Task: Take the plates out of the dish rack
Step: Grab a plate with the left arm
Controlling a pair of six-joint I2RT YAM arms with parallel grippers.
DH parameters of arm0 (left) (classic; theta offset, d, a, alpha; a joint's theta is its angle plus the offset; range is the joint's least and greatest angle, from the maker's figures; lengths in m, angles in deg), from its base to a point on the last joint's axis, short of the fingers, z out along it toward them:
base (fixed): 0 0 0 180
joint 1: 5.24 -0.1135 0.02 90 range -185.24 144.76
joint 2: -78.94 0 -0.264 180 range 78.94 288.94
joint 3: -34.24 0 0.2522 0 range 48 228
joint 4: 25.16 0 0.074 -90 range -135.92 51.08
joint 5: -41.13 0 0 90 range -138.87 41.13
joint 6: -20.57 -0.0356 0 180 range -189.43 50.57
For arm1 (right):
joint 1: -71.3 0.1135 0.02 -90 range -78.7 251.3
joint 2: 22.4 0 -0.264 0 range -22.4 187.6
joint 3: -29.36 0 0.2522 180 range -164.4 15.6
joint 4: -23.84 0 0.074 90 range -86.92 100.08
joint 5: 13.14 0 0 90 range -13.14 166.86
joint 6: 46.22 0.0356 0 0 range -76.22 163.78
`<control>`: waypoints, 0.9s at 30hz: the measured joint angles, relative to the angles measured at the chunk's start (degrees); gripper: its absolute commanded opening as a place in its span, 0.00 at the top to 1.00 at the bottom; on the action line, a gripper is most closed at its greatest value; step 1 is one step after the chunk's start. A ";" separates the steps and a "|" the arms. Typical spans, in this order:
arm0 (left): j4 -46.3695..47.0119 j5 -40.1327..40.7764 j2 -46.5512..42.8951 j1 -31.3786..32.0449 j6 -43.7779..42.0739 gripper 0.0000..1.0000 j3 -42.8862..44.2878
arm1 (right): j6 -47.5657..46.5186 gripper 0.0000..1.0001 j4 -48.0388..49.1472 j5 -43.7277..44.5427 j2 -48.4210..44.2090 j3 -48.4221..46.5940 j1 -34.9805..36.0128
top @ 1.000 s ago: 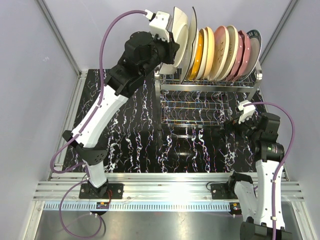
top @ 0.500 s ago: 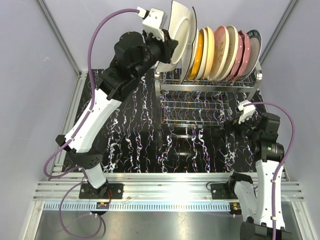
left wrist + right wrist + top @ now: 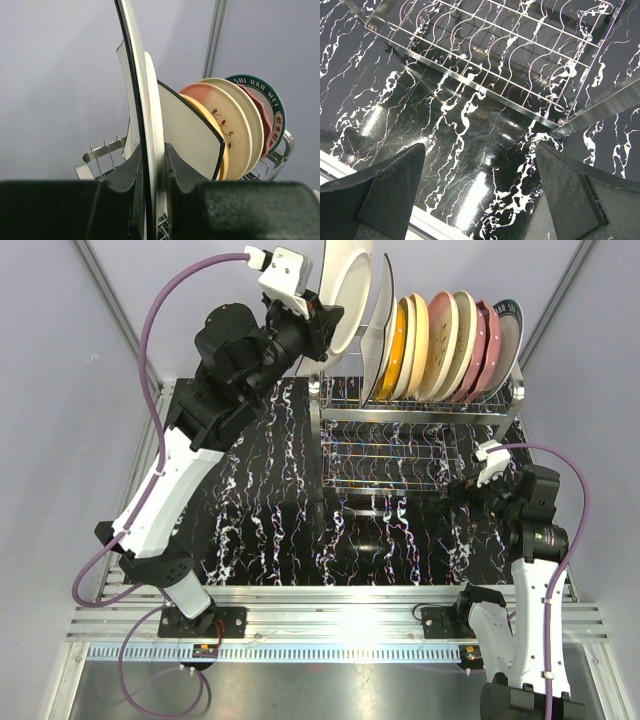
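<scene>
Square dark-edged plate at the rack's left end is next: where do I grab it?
Pinch the square plate by its top rim, from above: it stands on edge in the dish rack, nothing racked on its left, yellow plate crowding its right.

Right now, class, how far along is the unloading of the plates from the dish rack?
Done: no unloaded plate shows anywhere on the table. In hand: the left gripper is shut on a cream plate, holding it upright above the dish rack's left end. Left: that plate must be set down, and the row of plates standing in the rack awaits; the right gripper hangs open over the table.
</scene>
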 measured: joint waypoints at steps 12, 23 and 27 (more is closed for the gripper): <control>0.46 0.66 -3.52 0.07 -4.17 1.00 -0.28 | 0.00 0.00 -0.02 0.00 0.24 0.04 0.00; 2.73 6.67 -9.57 0.22 -13.66 1.00 -6.05 | -0.02 0.00 0.00 -0.02 0.33 0.07 0.00; 4.63 10.71 -12.28 0.22 -18.27 1.00 -11.41 | -0.02 0.00 -0.02 -0.02 0.33 0.07 0.00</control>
